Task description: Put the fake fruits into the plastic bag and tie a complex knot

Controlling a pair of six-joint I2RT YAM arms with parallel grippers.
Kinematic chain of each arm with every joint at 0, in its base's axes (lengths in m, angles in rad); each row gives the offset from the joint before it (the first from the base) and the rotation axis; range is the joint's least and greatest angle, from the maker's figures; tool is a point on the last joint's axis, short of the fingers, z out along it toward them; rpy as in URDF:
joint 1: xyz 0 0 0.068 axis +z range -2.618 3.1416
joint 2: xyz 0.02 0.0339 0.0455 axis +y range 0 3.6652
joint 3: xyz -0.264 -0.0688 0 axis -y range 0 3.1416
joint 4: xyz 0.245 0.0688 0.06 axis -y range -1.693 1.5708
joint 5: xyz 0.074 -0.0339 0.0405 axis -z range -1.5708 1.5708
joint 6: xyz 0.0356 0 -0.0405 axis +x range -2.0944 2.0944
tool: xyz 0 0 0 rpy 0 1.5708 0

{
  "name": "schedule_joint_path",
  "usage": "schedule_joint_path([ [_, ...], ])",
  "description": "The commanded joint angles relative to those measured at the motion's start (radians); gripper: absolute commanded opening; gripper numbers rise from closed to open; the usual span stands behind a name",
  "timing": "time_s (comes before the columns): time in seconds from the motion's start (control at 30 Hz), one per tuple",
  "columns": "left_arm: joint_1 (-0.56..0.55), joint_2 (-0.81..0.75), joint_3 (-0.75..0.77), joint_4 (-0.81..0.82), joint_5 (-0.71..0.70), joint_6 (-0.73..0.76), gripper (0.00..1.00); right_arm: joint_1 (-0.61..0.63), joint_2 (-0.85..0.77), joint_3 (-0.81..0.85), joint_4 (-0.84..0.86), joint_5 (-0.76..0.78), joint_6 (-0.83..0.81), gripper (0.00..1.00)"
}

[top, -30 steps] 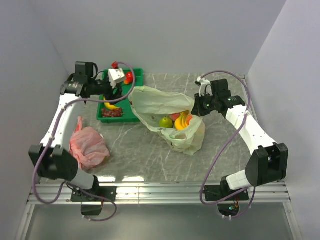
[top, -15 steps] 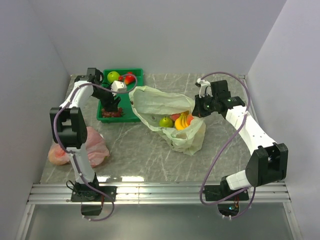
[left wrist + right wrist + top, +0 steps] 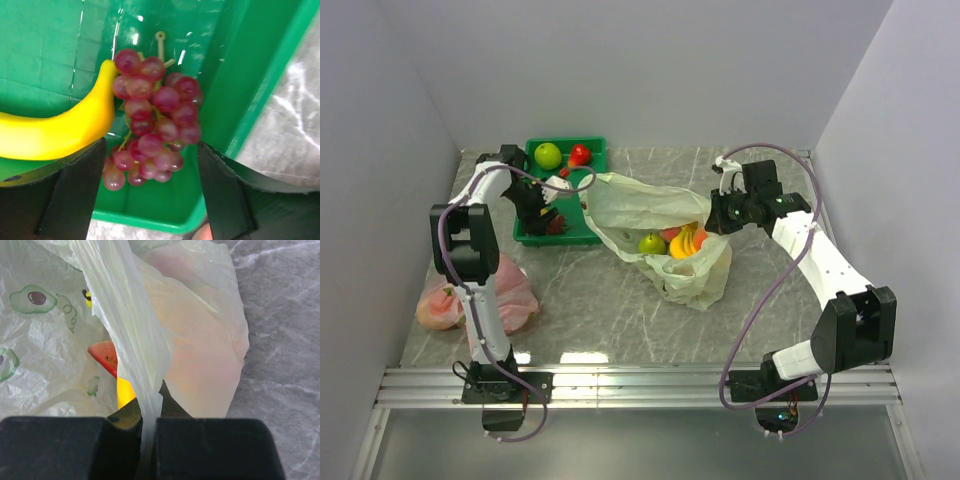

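Over the table (image 3: pixel 620 300), seen from above, the left gripper (image 3: pixel 542 203) is hanging low in the green tray (image 3: pixel 567 143) at the far left, where a green apple (image 3: pixel 548 155) and a small red fruit (image 3: pixel 579 154) are lying at the far end. Just right of the tray the pale green bag (image 3: pixel 640 205) is lying open with a second apple (image 3: pixel 652 243) and bananas (image 3: pixel 682 243) inside, and the right gripper (image 3: pixel 718 218) is holding its right edge. A pink bag (image 3: pixel 495 290) is sitting beside the left arm

At the left wrist, the fingers (image 3: pixel 75 200) are standing spread apart, grasping nothing, straddling the lower end of the grapes (image 3: pixel 152 125), which are touching a banana (image 3: pixel 55 132) on the tray floor

At the right wrist, the fingers (image 3: pixel 65 450) are clenching a bunched strip of the bag, with a red watermelon slice (image 3: pixel 104 357) showing just behind it
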Motion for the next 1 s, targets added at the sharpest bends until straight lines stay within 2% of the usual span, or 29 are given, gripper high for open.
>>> schedule_joint_path([
  [0.0,0.013,0.041,0.054,-0.061,-0.014,0.027,0.8,-0.008,-0.029,-0.002,0.011,0.008,-0.004,0.0],
  [0.17,0.009,0.074,0.028,0.064,-0.04,-0.005,0.81,-0.01,-0.026,-0.003,0.008,0.011,-0.004,0.0],
  [0.4,-0.003,0.179,0.112,0.091,-0.015,-0.037,0.76,-0.011,-0.012,0.009,0.008,0.008,0.006,0.0],
  [0.43,-0.003,0.18,0.111,0.105,-0.008,-0.042,0.73,-0.013,-0.01,0.01,0.008,0.004,0.006,0.0],
  [0.47,-0.003,0.18,0.114,0.104,-0.001,-0.043,0.63,-0.013,-0.009,0.015,0.008,0.006,0.006,0.0],
  [0.53,-0.003,0.167,0.115,0.09,0.029,-0.046,0.49,-0.013,-0.009,0.018,0.003,0.006,0.005,0.0],
  [0.57,-0.003,0.16,0.115,0.084,0.037,-0.047,0.37,-0.014,-0.01,0.018,0.003,0.006,0.003,0.0],
  [0.63,-0.003,0.12,0.101,0.07,0.058,-0.04,0.27,-0.014,-0.012,0.017,0.01,0.008,0.003,0.0],
  [0.67,0.006,0.089,0.092,0.059,0.083,-0.04,0.19,-0.014,-0.013,0.012,0.01,0.004,0.002,0.0],
  [0.83,0.035,-0.006,0.091,0.024,0.15,-0.057,0.03,-0.016,-0.01,0.003,0.023,-0.006,0.011,0.0],
  [0.97,0.037,-0.134,0.046,0.036,0.209,-0.069,0.0,-0.016,-0.004,-0.005,0.039,-0.022,0.019,0.0],
])
